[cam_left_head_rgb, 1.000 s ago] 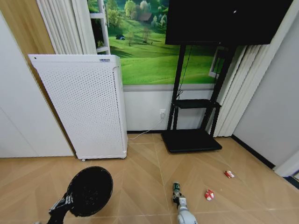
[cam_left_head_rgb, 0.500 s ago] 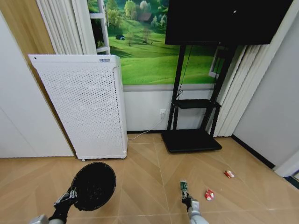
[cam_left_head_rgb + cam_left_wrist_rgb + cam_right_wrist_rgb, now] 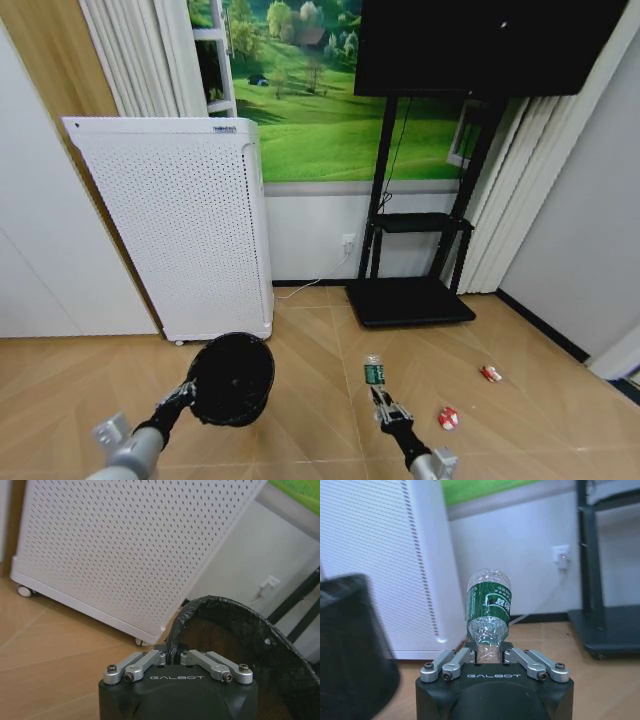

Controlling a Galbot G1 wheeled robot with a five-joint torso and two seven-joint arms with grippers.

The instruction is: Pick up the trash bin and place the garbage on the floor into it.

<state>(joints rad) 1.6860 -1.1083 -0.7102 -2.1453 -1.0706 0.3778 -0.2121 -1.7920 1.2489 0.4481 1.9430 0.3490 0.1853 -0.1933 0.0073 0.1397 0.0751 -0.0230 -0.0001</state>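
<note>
The bottle [image 3: 374, 374], clamped by the neck in the right gripper [image 3: 388, 408], is held just right of the trash bin [image 3: 233, 378], whose rim is pinched by the left gripper [image 3: 186, 392].

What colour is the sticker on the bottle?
Green, with white markings, wrapped around the clear bottle. The right wrist view shows it best.

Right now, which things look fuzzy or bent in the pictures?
Right wrist view: the trash bin is a blurry dark shape, while the bottle in the right gripper is sharp. Head view: the white appliance and walls lean outward. Left wrist view: the bin's near rim is soft by the left gripper.
</note>
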